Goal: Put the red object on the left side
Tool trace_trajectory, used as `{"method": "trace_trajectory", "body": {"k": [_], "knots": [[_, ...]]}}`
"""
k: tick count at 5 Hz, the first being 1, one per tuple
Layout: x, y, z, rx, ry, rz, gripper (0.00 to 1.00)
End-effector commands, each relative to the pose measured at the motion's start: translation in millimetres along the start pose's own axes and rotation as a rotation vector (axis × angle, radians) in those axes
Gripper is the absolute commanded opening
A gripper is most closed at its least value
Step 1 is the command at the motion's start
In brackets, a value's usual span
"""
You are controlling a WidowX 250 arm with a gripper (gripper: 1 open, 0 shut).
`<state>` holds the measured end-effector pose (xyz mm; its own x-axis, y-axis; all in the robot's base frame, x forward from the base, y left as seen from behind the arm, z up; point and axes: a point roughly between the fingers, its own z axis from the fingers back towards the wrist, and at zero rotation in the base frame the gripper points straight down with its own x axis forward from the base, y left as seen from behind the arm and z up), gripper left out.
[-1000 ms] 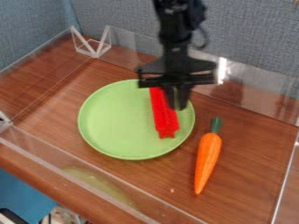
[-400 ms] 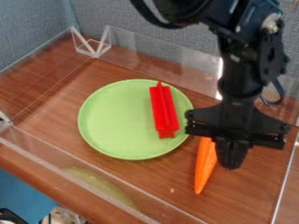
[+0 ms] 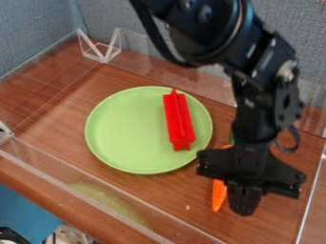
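- On the green plate (image 3: 121, 133), toward its right half, lies the red object (image 3: 178, 120), a long flat bar running from the plate's far edge toward the near right edge; its near end stops short of the plate's rim.
- The plate rests on the brown wooden bench (image 3: 51, 95), left of centre, inside a low clear plastic wall (image 3: 32, 162) that borders the bench.
- At the near right of the bench, the black arm (image 3: 242, 57) comes down from the top of the view and ends in the jaws (image 3: 245, 200), which point straight down.
- The jaws are clenched, low over the bench, just right of the plate's near right edge and apart from the red object.
- An orange carrot (image 3: 218, 198) shows only as a small tip just left of the jaws and a bit of its top above the gripper; the rest is hidden behind the black gripper body, so whether the jaws pinch it or merely stand over it cannot be told.
- A dark crossbar of the gripper spans level just above the carrot tip.
- At the far left corner of the bench stands a small clear wire-like stand (image 3: 99, 45), against the grey-blue back wall (image 3: 38, 29).
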<state>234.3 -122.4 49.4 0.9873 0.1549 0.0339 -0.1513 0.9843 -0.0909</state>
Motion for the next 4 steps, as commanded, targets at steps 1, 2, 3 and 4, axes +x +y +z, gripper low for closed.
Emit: {"method": "trace_trajectory", "body": {"k": [1, 2, 3, 4], "knots": [[0.7, 0, -5.4, -0.012, -0.004, -0.062, 0.00], [0.9, 6, -11.5, -0.009, 0.015, -0.111, 0.00], [2.2, 12, -17.0, 0.000, 0.030, -0.145, 0.00], [2.8, 13, -19.3, 0.005, 0.039, -0.175, 0.00]]}}
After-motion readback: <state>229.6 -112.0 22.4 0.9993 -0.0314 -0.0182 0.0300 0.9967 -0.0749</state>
